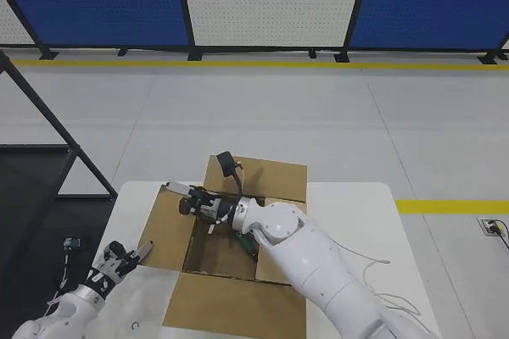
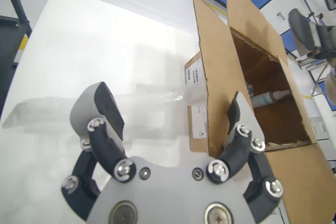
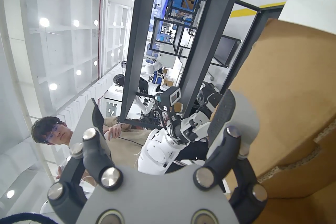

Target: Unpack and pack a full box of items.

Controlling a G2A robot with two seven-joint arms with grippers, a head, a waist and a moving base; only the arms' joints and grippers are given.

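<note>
An open cardboard box (image 1: 237, 254) stands on the white table (image 1: 356, 220) with its flaps spread out. Inside it lies a white tube with a teal label (image 2: 270, 97), seen past the near flap (image 2: 218, 83). My right gripper (image 1: 185, 197) hovers over the box's far left corner; in the right wrist view it (image 3: 160, 104) is open and holds nothing, with a box flap (image 3: 288, 91) beside one finger. My left gripper (image 1: 129, 251) is open over the table just left of the box, also with nothing in it (image 2: 173, 101).
A black metal frame (image 1: 34, 110) stands off the table's left side. A thin white cable (image 1: 373, 263) trails over the table to the right of the box. A clear plastic scrap (image 2: 172, 97) lies on the table near the box wall.
</note>
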